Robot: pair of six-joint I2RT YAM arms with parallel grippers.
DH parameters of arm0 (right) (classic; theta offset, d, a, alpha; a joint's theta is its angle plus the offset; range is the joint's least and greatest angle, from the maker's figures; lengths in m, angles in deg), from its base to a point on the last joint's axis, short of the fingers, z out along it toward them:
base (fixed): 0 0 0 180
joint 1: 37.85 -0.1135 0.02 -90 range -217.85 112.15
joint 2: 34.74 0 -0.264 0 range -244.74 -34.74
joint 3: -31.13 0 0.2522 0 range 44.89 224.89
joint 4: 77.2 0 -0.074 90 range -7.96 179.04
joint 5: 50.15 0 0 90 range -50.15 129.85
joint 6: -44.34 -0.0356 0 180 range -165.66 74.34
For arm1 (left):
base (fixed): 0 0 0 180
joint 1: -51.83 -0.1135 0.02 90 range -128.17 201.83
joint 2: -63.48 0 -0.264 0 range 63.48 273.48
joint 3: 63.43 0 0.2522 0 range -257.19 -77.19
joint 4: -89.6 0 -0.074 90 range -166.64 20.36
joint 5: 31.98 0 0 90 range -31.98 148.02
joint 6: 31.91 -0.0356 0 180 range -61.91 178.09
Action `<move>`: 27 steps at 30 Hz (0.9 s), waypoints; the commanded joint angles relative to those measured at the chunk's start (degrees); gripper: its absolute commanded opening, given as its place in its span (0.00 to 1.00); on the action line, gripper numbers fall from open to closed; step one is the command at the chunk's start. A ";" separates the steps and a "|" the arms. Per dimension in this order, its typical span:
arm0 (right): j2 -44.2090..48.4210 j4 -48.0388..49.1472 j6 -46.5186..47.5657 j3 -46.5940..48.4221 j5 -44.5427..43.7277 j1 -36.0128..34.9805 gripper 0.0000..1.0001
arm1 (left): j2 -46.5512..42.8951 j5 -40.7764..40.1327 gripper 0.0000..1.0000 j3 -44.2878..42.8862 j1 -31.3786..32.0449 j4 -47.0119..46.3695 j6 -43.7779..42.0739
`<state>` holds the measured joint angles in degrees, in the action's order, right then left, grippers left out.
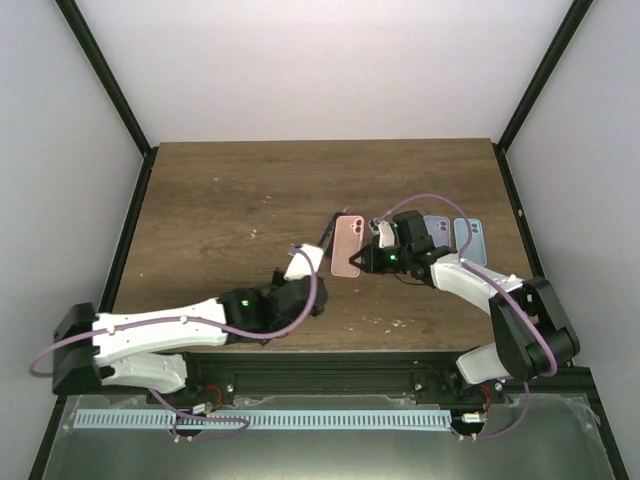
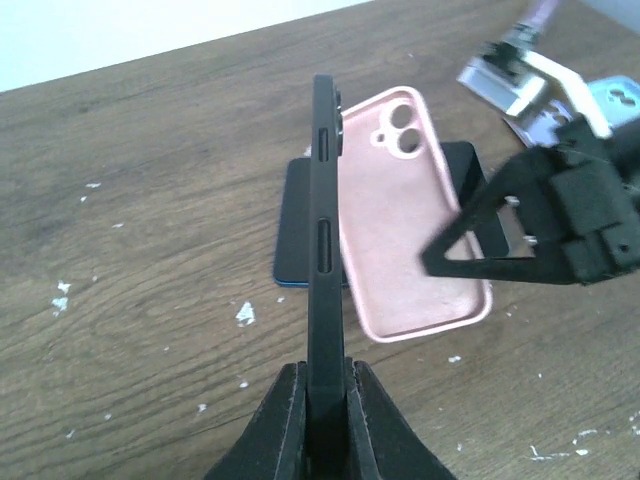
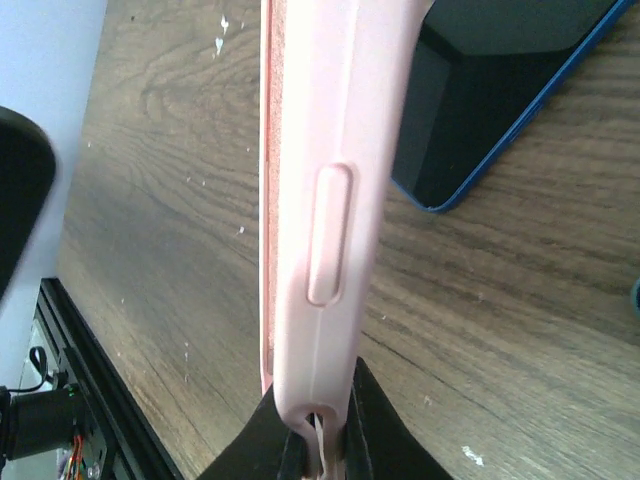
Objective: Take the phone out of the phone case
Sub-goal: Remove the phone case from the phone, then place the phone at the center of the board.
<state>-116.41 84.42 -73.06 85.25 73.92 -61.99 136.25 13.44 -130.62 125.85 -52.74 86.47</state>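
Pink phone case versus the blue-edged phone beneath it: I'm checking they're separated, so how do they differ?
The pink phone case is clamped in the right gripper; the blue-edged phone lies flat on the table, ungripped. The case is an empty pink shell with camera holes; the phone shows a dark face.

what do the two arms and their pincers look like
The left arm and the right arm both have white shells with black joints and black bases. A lilac cable loops along each arm, and a small green light glows near each wrist. The left pincer and the right pincer have black, wedge-shaped fingers.
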 commanded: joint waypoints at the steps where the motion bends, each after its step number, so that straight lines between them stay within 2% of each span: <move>1: 2.28 1.26 1.54 1.33 -1.46 1.69 0.01 | -8.43 3.33 0.00 4.42 -5.07 -0.53 5.23; 7: 5.18 1.57 2.24 1.24 -1.57 3.38 0.01 | -21.19 12.41 0.00 15.92 -13.81 -6.64 9.11; 13: 8.30 2.19 3.56 0.85 -1.62 4.69 0.01 | -27.10 18.53 0.00 22.66 -20.69 -9.62 10.03; 22: 12.11 3.70 7.79 -0.64 -0.07 5.23 0.01 | -21.19 18.40 0.00 23.24 -21.90 -12.65 5.59; 27: 13.70 4.31 8.29 -0.45 -0.73 5.70 0.01 | -9.11 9.11 0.00 14.90 -21.60 -6.29 0.05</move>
<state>-104.33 86.17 -66.70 84.84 73.07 -57.31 119.86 29.92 -108.46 104.25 -59.69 91.93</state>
